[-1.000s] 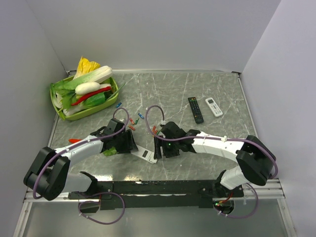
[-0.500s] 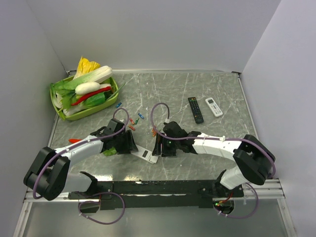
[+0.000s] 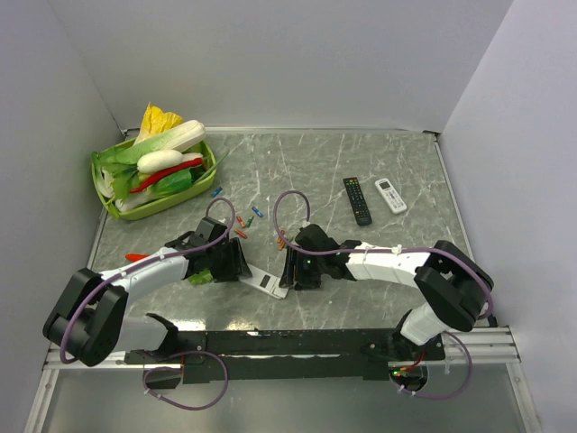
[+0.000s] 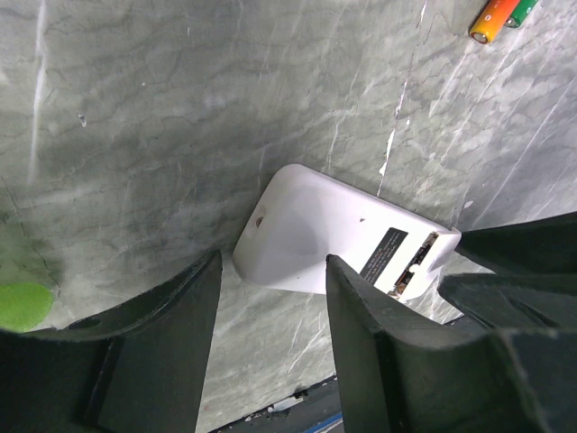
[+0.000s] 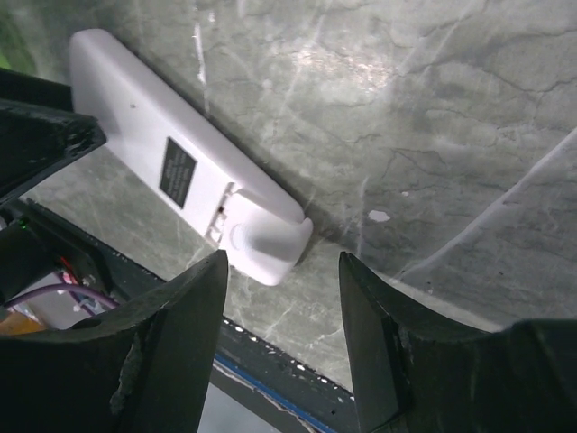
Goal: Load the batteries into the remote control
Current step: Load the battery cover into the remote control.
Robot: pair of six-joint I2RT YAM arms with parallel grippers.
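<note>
The left claw (image 4: 272, 263) has its broad matte-black fingers apart, straddling one rounded end of the remote control (image 4: 315, 225); whether they pinch it cannot be told. The right claw (image 5: 281, 257) flanks the opposite end, fingers spread, with a gap showing on one side. The remote control lies white back upward near the front middle of the surface (image 3: 315, 162). It is smooth plastic with a black label and a dark slot beside it. The surface looks like grey-green veined stone. Tiny coloured cylindrical batteries (image 3: 241, 231) lie scattered just behind the claws. A green basket (image 3: 135, 210) of vegetables sits at the far left.
</note>
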